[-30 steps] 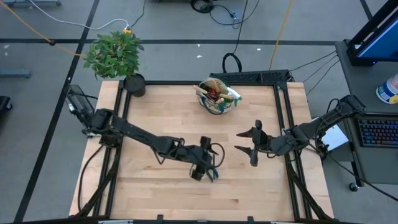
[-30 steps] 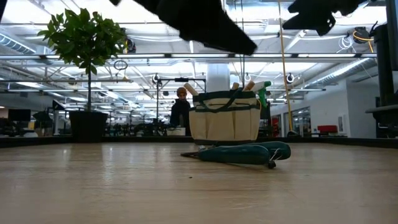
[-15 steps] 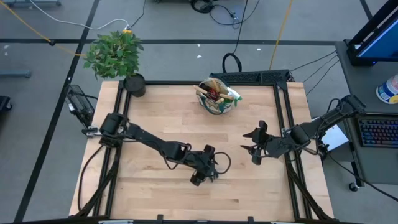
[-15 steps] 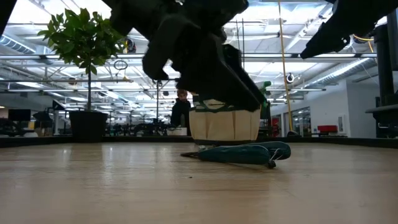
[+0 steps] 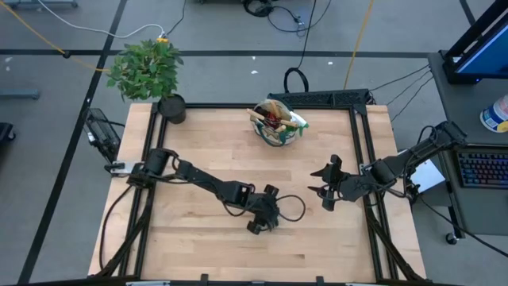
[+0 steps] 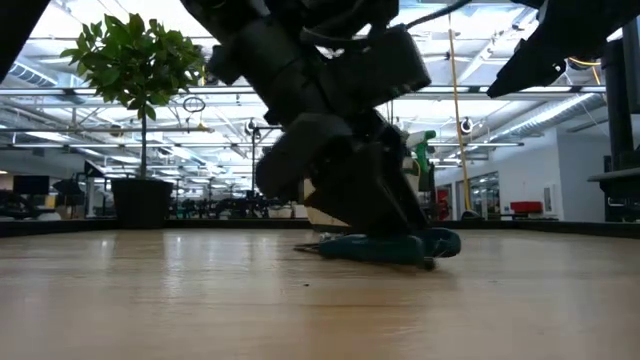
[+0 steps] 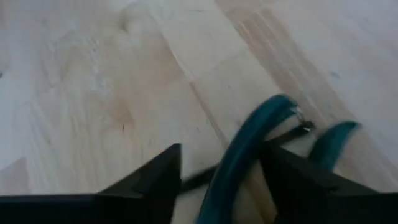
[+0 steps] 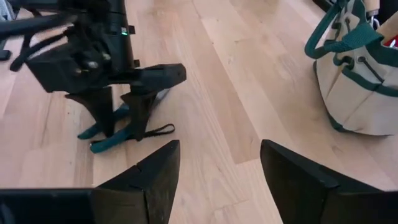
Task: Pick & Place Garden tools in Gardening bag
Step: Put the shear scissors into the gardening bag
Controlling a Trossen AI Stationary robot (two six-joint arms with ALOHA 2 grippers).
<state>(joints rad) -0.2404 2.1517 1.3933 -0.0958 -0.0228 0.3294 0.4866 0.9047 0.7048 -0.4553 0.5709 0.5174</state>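
— Where's the left gripper (image 8: 119,124) now?

— Arm stretched far across the table, fingers spread and straddling the teal-handled pruning shears (image 7: 245,155), which lie flat on the wood. Half a second ago it hung higher.

— And the others?

— The right gripper (image 5: 324,191) waits open off to its side; the gardening bag (image 5: 278,125) stands well beyond.

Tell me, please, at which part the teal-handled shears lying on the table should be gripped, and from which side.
Grip the pruning shears across one teal handle, from straight above. They lie flat on the table, so only a downward approach fits a finger on each side. The left gripper is already lowered so, open, with one handle between its fingers. The right gripper waits open, apart.
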